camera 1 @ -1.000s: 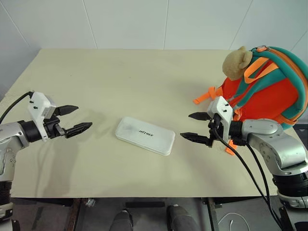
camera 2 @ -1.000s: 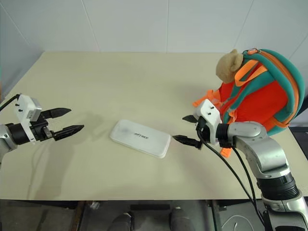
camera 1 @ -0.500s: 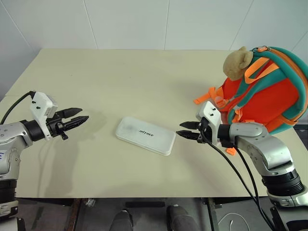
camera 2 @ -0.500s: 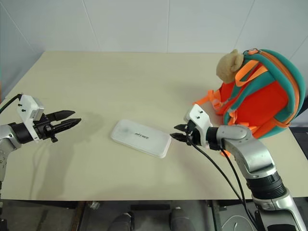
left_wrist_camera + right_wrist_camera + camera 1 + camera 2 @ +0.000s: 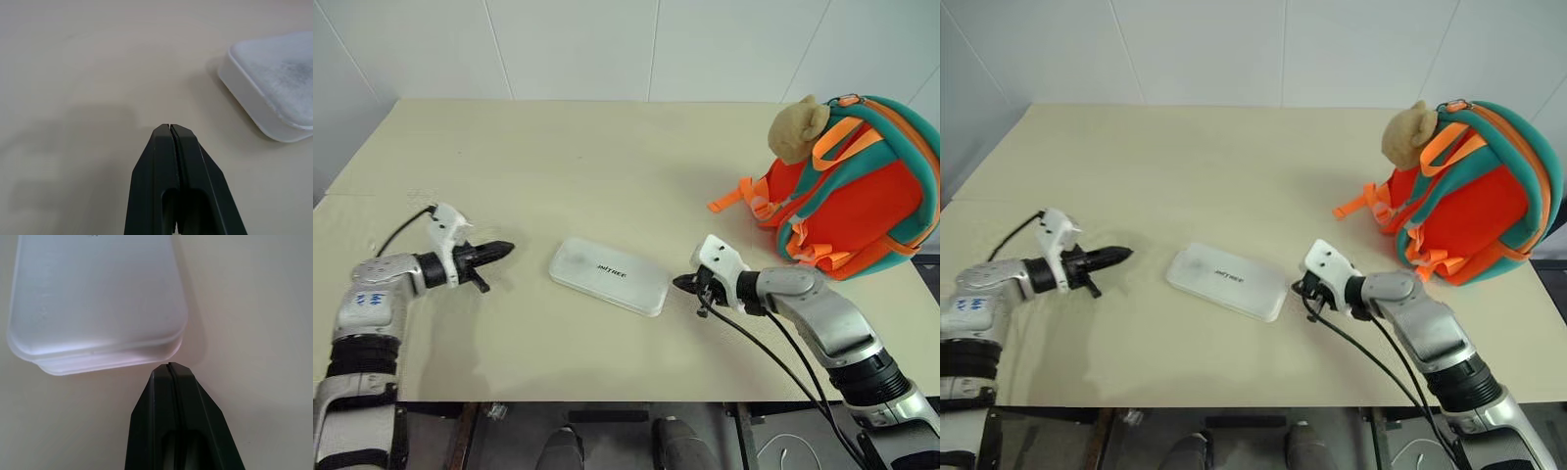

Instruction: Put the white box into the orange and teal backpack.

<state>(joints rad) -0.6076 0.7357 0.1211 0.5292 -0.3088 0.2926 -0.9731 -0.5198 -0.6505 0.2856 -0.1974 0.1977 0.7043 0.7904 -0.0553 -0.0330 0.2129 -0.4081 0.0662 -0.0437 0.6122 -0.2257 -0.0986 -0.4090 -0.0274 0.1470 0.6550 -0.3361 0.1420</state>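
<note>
The left pincer (image 5: 505,249) now has its two black fingers pressed flat together, where a second ago they stood spread wide; it holds nothing. It has come down low over the bench (image 5: 607,157) and moved in toward the white box (image 5: 608,275), its tip pointing at the box's near end but short of it, with bare bench between. The right pincer (image 5: 683,283) has likewise gone from wide apart to fully closed and empty, and has dropped lower and closer to the box; its tip sits just beside the box's opposite short end, and whether it touches cannot be told.

The white box lies flat near the middle of the bench, lettering up, in the same place as before, between the two pincers. The orange and teal backpack (image 5: 862,186) stands upright on the bench's far right, unmoved, well apart from the box, with a tan plush bear (image 5: 796,127) at its upper left.
</note>
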